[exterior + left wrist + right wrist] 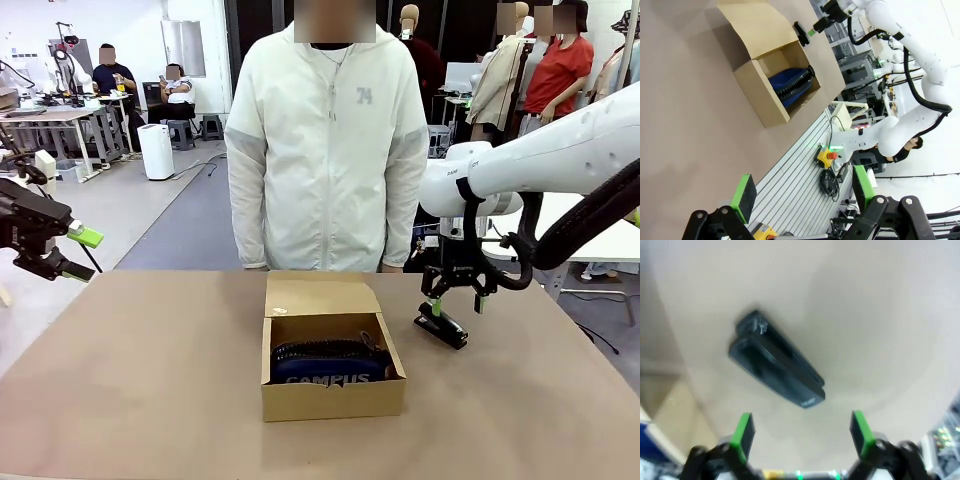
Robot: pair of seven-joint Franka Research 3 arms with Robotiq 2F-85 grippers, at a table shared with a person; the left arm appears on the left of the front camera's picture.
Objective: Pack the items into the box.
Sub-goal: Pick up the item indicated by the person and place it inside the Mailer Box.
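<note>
The brown cardboard box (333, 396) stands mid-table with its lid flap (319, 295) folded back toward the person. Inside lies the navy "CAMPUS" pouch (327, 364), also seen in the left wrist view as the pouch (792, 86) in the box (762, 95). A black stapler (441, 327) rests on the table right of the box. My right gripper (457, 303) hovers open just above the stapler (775, 361), its own fingers (801, 432) apart and touching nothing. My left gripper (85, 255) hangs open beyond the table's left edge, empty (802, 192).
A person in a white jacket (325, 150) stands at the far edge behind the box. The brown tabletop (140, 380) is bare to the left of and in front of the box. The box's corner (660, 405) shows at the left of the right wrist view.
</note>
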